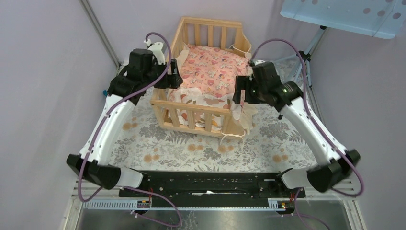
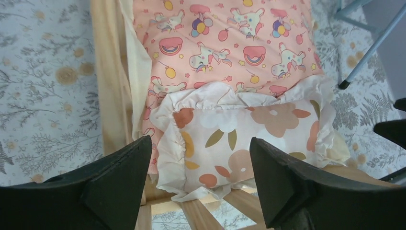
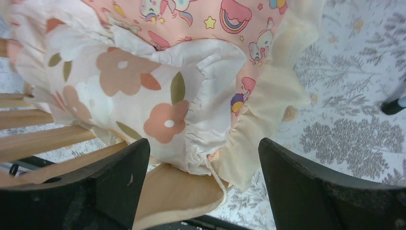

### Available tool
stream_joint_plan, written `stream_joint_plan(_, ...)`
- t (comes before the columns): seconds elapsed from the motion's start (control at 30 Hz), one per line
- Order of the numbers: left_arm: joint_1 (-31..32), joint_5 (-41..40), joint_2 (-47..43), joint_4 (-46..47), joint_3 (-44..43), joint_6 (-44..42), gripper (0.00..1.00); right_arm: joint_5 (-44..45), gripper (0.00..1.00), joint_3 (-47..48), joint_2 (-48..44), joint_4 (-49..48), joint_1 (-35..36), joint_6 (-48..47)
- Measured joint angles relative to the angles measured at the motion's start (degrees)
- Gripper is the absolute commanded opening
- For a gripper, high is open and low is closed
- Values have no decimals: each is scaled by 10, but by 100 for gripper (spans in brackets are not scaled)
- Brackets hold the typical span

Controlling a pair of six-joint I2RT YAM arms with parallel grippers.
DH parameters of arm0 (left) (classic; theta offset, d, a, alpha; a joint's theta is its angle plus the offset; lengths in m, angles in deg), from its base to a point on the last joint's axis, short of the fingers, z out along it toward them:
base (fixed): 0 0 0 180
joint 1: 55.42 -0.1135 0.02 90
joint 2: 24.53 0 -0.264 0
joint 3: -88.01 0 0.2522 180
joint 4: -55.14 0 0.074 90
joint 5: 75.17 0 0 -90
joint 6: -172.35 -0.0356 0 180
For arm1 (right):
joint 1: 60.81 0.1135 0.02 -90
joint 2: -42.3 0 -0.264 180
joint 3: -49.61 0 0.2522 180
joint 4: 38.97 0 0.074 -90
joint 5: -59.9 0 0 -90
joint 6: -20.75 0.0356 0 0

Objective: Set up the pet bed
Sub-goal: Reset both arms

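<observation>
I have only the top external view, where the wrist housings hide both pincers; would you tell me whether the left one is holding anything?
Observer: In the left wrist view, the left pincer is open and holds nothing; the pillow lies below the gap.
Operator: Thank you. And the right one?
Observer: The right wrist view shows the right pincer open and empty too, above the pillow's ruffled end.
Operator: How does the pillow sit in the bed?
Observer: Its far edge overlaps the pink cushion, which is printed with unicorns and rainbows, and its near edge reaches the slatted rail of the pet bed.
</observation>
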State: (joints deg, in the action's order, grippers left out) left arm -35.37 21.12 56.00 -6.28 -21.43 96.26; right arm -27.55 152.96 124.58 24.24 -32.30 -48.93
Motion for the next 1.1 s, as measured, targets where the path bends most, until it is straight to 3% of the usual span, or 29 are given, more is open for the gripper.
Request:
stream_joint_plan(0.17,0,-21,-94,72,92,0,98,12,100,-151,-172,-148,0,-33)
stream_joint_plan(0.43,0,-118,-277,170,221,25,99,46,100,-334,-419,-375,1,-116)
stream_joint_plan(0.6,0,-177,-353,181,238,40,99,72,100,-367,-488,-439,1,-146)
stream_joint_plan(1.1,0,-243,-414,140,287,76,99,128,100,-435,-572,-485,1,-152)
